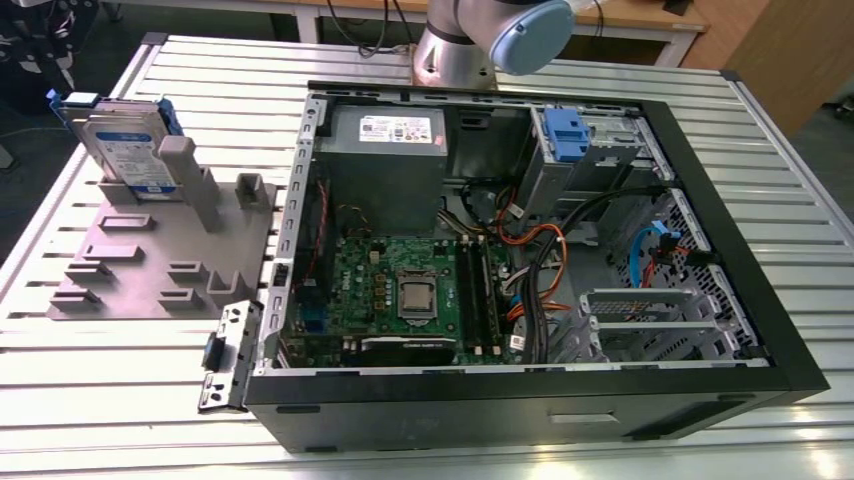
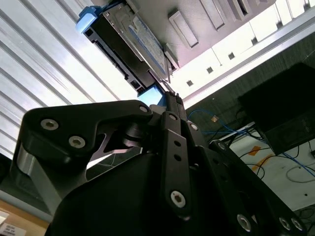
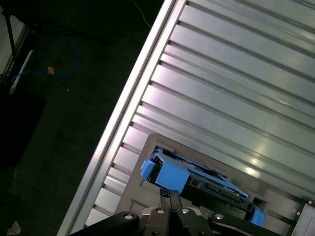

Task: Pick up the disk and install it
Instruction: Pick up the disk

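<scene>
The disk (image 1: 130,150) stands on edge in a slot of a grey holder block (image 1: 147,265) at the exterior view's left, its white-and-blue label and blue carrier bracket showing. In both wrist views the disk (image 2: 130,42) (image 3: 197,179) lies beyond the tips of my gripper (image 2: 170,96) (image 3: 170,194), apart from it. The black fingers (image 3: 173,196) are pressed together with nothing between them.
An open black computer case (image 1: 727,215) lies on the slatted aluminium table (image 1: 120,360), with a motherboard, cables, a grey power supply (image 1: 387,135) and a drive cage with a blue clip (image 1: 567,135). The arm's base (image 1: 461,50) stands behind the case. The table edge (image 3: 125,110) drops to a dark floor.
</scene>
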You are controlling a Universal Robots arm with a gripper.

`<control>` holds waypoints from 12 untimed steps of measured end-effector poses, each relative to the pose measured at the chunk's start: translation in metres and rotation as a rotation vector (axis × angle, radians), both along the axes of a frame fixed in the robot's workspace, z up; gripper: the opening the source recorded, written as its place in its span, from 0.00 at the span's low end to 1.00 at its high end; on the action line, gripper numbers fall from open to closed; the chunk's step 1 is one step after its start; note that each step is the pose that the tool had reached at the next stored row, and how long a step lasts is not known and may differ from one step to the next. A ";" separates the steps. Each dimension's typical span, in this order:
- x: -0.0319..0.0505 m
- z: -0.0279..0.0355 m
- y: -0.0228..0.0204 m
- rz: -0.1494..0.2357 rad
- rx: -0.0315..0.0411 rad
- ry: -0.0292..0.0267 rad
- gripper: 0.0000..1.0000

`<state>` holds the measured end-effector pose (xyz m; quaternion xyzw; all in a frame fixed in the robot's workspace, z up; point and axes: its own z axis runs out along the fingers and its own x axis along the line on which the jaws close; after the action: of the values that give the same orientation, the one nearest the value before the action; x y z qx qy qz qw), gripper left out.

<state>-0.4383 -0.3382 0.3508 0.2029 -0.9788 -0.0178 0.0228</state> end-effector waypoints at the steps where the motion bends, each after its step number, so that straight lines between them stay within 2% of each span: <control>1: 0.0000 0.0000 0.0000 0.000 0.0000 0.0000 0.11; 6: 0.0000 0.0000 0.0000 0.018 0.0000 0.0000 0.11; 12: 0.0000 0.0000 0.0000 0.090 0.0000 0.0000 0.11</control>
<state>-0.4384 -0.3382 0.3508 0.2465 -0.9687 -0.0168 0.0236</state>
